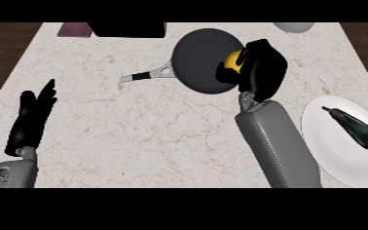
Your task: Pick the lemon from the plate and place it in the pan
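Yellow lemon (233, 60) held in the right hand (260, 70) above the pan's (197, 58) edge.

Fingers and thumb curl round the lemon, so only a yellow patch peeks out on the hand's left side. The dark pan lies directly left of and under the hand, its handle (147, 74) pointing farther left, out of the way. The hand appears to hover over the rim, probably so the lemon lands inside when let go; release looks like the next step. Nearer and to the right of the hand, the white plate (320, 143) holds only a dark vegetable (348, 126). Far to the left, the left hand (30, 122) rests with straight fingers up.
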`<state>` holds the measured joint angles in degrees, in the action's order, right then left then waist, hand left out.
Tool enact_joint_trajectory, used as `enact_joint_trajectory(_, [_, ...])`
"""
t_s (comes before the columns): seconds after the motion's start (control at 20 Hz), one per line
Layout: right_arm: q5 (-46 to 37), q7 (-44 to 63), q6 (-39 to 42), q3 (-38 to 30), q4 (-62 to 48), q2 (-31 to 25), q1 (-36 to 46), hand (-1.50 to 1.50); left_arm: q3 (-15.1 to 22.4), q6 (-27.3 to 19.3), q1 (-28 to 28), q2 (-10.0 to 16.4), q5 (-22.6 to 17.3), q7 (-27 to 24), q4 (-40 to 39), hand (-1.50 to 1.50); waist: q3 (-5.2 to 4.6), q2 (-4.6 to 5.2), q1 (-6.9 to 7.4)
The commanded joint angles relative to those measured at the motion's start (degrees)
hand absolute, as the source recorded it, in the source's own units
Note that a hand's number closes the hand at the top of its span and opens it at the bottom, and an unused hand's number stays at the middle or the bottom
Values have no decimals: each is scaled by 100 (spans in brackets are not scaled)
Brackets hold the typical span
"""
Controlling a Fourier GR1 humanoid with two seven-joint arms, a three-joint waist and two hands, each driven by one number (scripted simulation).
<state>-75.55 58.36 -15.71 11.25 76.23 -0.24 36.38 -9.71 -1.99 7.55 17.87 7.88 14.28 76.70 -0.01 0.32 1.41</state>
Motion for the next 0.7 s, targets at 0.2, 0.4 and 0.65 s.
enact_joint_trajectory(0.2, [825,-639,-1364,-1311,-2671,8,1416,150,-133,129,189,43,-101,-253,-388,0,1,67,76])
enact_joint_trajectory(0.4, [1076,-1149,-2195,-1738,-3881,-20,1715,150,67,30,235,-76,50,43,-90,0,8,93,176])
enact_joint_trajectory(0.65, [1549,-2044,-2716,-2098,-4835,-46,1989,150,186,-74,296,-152,203,-4,-40,0,14,132,254])
